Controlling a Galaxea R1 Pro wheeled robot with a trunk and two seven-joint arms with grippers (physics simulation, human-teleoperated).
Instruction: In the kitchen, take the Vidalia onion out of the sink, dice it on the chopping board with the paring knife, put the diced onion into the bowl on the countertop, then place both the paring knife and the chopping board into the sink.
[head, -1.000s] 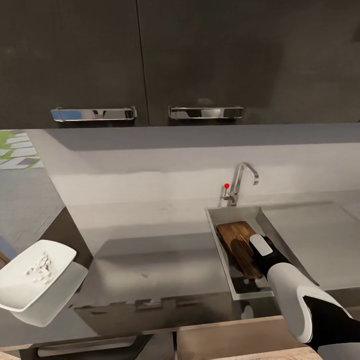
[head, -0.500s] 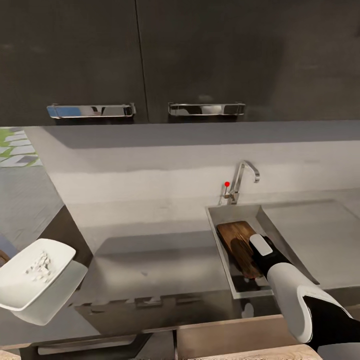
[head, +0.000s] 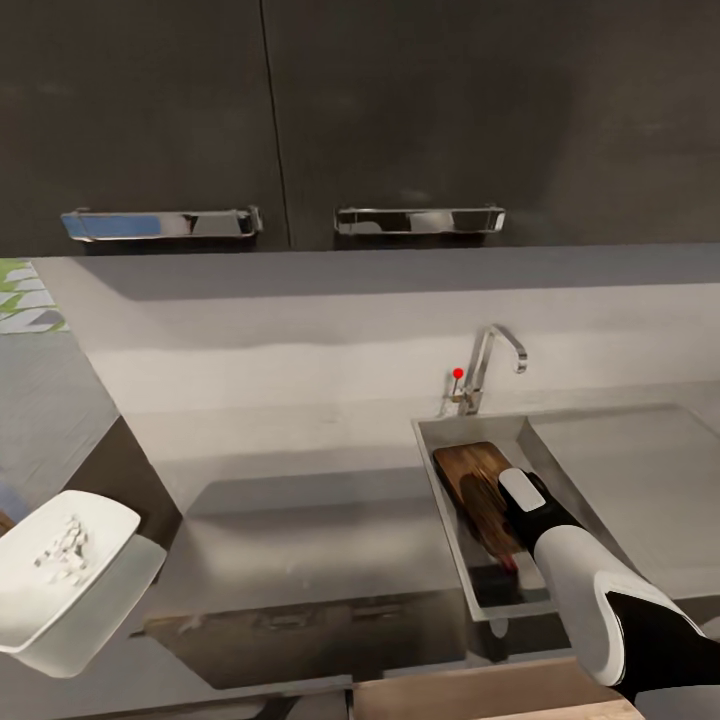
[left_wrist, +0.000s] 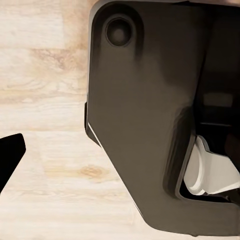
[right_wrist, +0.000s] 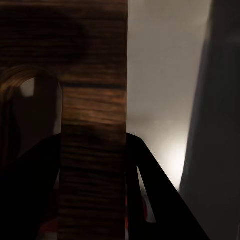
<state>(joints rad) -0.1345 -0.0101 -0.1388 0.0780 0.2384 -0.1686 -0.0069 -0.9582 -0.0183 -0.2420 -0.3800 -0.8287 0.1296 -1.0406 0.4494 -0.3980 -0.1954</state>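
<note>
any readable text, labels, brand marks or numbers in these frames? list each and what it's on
None: no words, labels, brand marks or numbers are readable in any view.
Cabinet doors and their chrome handles: plain.
Faucet with its red knob: unmarked.
Chopping board in the sink: wood grain only.
Bowl: plain white.
Right arm's shell: no markings.

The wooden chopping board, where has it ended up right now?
In the head view the chopping board lies tilted inside the sink basin, right of centre, just below the faucet. The right gripper is at its near end.
</note>
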